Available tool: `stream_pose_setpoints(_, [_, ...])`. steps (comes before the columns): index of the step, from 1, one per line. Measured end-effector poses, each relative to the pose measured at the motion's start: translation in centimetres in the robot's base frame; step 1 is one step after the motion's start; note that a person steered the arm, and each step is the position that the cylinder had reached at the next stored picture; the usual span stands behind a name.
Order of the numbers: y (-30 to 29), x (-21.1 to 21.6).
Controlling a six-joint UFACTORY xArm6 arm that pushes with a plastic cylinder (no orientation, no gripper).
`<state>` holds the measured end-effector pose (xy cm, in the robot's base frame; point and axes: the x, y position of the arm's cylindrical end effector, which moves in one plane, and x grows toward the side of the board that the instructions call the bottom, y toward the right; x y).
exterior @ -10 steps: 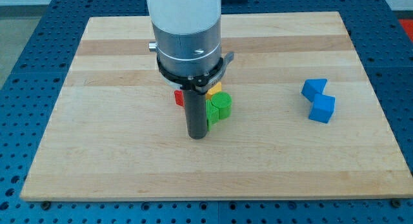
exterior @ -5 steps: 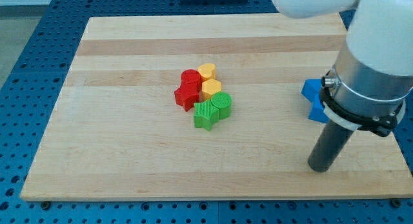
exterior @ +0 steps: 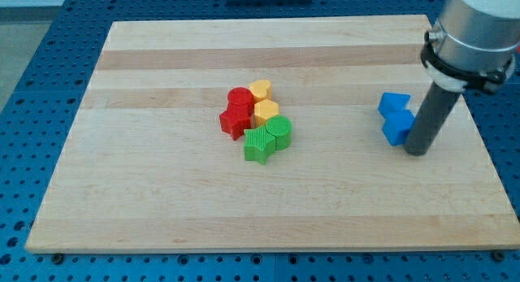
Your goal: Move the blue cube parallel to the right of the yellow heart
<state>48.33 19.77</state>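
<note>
The blue cube (exterior: 396, 129) lies at the view's right, touching a second blue block (exterior: 395, 105) just above it. My tip (exterior: 416, 150) rests on the board against the cube's right side. The yellow heart (exterior: 260, 90) sits at the top of a cluster near the board's middle, far to the left of the cube.
The cluster also holds a second yellow block (exterior: 266, 112), a red cylinder (exterior: 240, 97), a red star (exterior: 234, 119), a green star (exterior: 259, 144) and a green cylinder (exterior: 280, 132). The wooden board (exterior: 162, 193) lies on a blue perforated table.
The rod left the cluster, swung to the board's right, then moved up against the blue cube's right side. The cube has shifted slightly left.
</note>
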Motion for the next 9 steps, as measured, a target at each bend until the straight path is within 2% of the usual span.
stream_pose_setpoints(4, [0.2, -4.5])
stream_pose_setpoints(9, [-5.4, -4.6])
